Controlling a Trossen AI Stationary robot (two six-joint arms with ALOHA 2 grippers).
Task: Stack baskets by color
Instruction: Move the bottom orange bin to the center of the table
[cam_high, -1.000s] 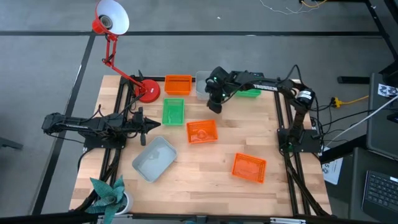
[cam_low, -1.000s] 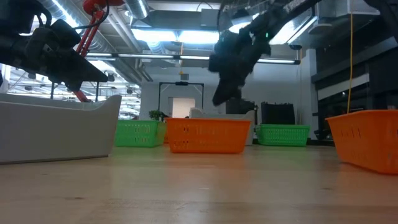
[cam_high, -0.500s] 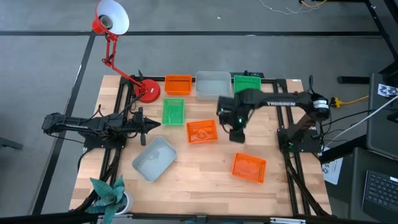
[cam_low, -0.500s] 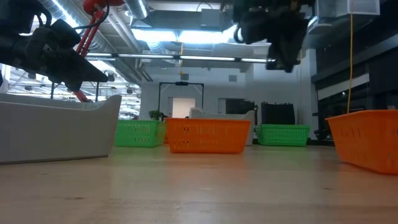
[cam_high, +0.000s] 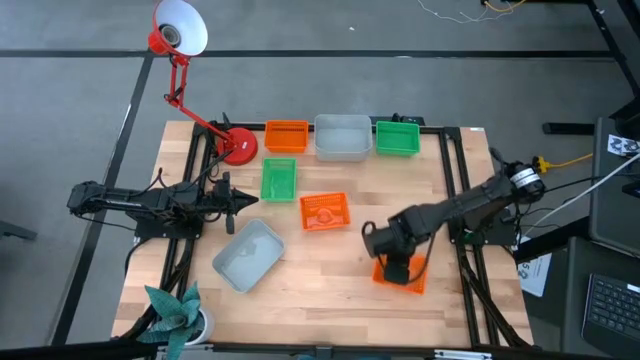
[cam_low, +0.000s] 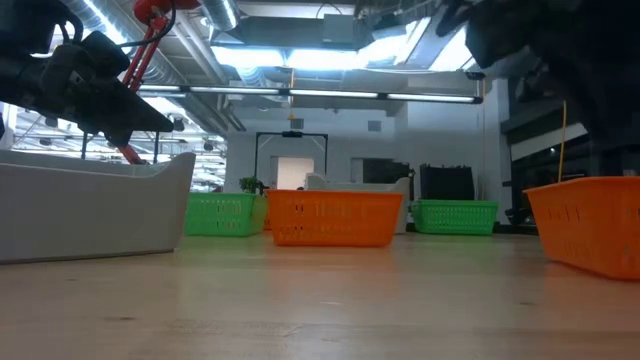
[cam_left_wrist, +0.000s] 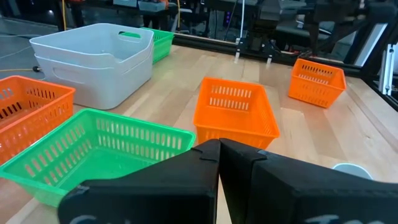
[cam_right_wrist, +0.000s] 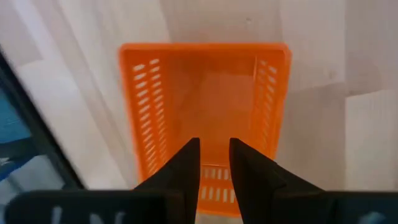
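One orange basket (cam_high: 402, 270) at the lower right of the high view lies directly beneath the right hand (cam_high: 397, 270), whose fingers are part open, empty, and aligned along its long axis; the left hand (cam_high: 243, 201), closed, waits far off.

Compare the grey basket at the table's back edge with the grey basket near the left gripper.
The back grey basket sits square to the table edge in a row between an orange basket and a green basket; the front grey basket lies turned at an angle, alone. In the left wrist view the back one looks like two nested. Both are pale, solid-walled and upright.
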